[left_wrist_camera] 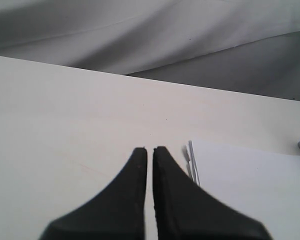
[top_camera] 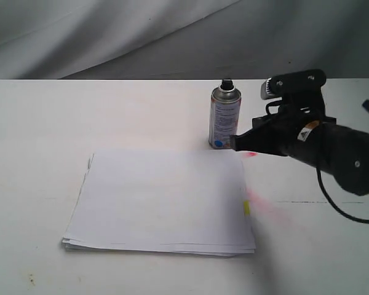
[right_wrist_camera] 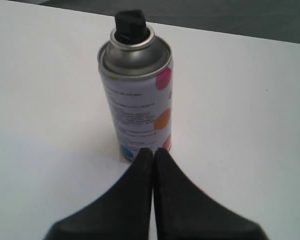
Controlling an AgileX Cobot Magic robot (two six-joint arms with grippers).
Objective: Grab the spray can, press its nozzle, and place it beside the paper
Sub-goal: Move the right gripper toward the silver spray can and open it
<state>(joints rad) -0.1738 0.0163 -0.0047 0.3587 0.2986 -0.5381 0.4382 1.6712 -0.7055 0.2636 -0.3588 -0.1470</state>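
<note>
The can (top_camera: 224,117) stands upright just past the far right corner of the paper (top_camera: 160,200), with bare tabletop (top_camera: 37,123) to its left. The right gripper (top_camera: 235,142), jaws clenched and empty, points at its base. The left gripper (left_wrist_camera: 150,150), jaws closed and empty, hovers near the paper's edge; its view crops the can.

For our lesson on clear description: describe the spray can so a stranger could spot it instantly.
On the white table, look just beyond the far right corner of the paper. The spray can stands upright there, the only tall silver cylinder, with coloured dots and a black nozzle.
</note>
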